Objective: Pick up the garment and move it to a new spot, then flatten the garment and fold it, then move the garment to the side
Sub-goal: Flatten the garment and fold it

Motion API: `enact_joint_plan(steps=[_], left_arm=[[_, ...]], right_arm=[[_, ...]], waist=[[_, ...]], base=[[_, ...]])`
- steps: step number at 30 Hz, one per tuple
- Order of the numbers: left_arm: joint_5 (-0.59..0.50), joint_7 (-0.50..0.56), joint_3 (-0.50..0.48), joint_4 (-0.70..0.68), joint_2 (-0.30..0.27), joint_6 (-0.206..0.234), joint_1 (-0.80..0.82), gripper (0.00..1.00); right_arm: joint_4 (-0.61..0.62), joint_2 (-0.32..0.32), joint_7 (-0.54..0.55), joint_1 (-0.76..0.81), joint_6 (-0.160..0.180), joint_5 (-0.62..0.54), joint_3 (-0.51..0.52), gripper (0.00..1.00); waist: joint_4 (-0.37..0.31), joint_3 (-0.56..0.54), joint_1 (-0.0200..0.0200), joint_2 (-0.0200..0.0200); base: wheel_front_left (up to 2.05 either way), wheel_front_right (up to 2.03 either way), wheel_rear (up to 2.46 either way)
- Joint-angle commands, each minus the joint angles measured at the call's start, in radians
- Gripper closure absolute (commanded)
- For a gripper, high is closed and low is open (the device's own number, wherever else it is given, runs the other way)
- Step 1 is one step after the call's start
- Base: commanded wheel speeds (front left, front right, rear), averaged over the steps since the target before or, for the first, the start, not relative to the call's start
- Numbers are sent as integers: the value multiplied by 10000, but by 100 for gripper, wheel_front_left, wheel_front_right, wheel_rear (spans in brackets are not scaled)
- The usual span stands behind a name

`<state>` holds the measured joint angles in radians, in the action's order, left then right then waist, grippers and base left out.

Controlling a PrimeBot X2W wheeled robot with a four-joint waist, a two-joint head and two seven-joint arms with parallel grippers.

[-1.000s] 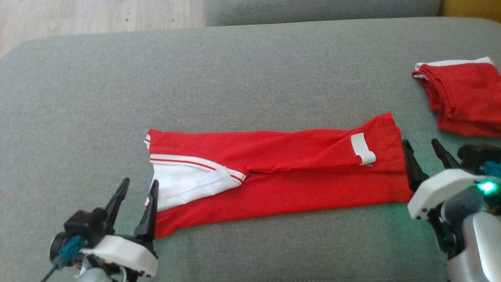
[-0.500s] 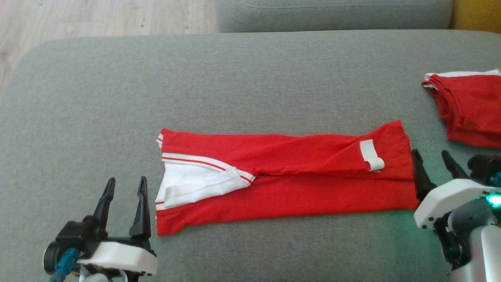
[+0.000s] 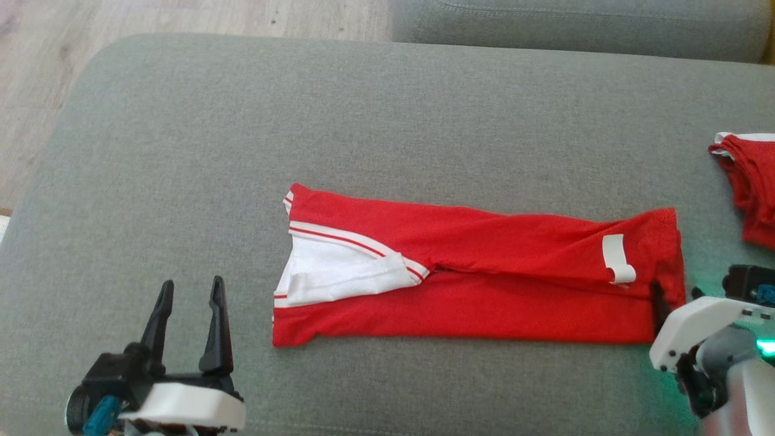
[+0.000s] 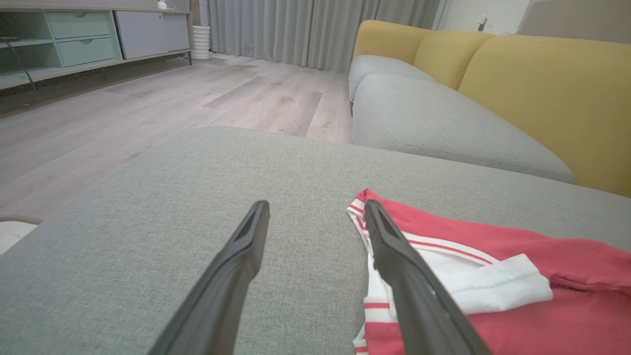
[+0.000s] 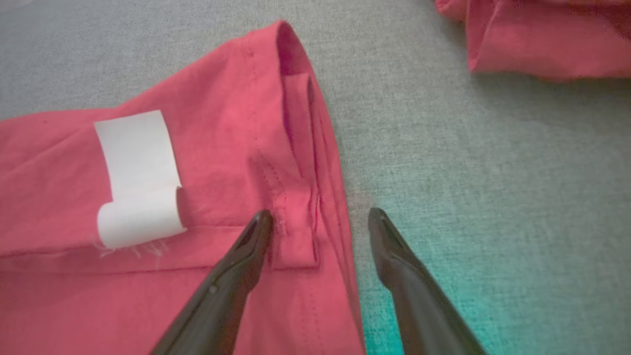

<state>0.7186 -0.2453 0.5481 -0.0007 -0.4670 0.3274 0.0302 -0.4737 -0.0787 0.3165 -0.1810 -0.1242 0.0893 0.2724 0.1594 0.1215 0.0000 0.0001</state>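
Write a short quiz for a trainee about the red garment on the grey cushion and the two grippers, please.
1. True or false: the left gripper holds the long folded red cloth garment.
2. What lies between the open fingers of the right gripper? A the garment's short edge; B its white striped collar; C the wooden floor.
3. Fill in: the curled white label sits near the garment's ___ end.
Key: 1 false; 2 A; 3 right.

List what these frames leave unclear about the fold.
- Second red garment: cut off by the head view's right edge.
- Folded garment: lower layers hidden under the top fold, every view.
- Right gripper: right wrist view cannot tell whether its finger touches the hem.
- White label: curled end hides its underside.
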Motion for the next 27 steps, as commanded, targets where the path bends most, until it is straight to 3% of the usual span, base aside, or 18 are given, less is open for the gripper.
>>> enact_joint_plan(steps=[1,2,3,4,14,27], left_arm=[[-150,-118,-489,-356,-220,96,105,0],[-147,-120,-503,-387,-224,126,54,0],[-140,-121,-516,-391,-224,142,27,0],[-137,-122,-524,-401,-218,166,-1,0],[-196,-87,-430,-489,-212,186,18,0],[-227,-74,-289,-402,-36,179,125,0]], right_arm=[[12,-44,30,-466,-65,61,-209,10],[-232,-18,12,-514,-65,111,-286,63],[-323,0,6,-539,-65,130,-353,74],[-392,19,-37,-579,-65,175,-415,100],[-150,-211,-369,-937,-65,322,-666,100],[2558,-1271,761,-13,-65,638,293,100]], waist=[[54,-20,0,-1],[52,-55,0,-1],[27,-76,0,-1],[-11,-102,0,-1],[-569,-339,0,-1],[-1419,-620,0,-1]], base=[[0,0,0],[0,0,0],[0,0,0],[0,0,0],[0,0,0],[0,0,0]])
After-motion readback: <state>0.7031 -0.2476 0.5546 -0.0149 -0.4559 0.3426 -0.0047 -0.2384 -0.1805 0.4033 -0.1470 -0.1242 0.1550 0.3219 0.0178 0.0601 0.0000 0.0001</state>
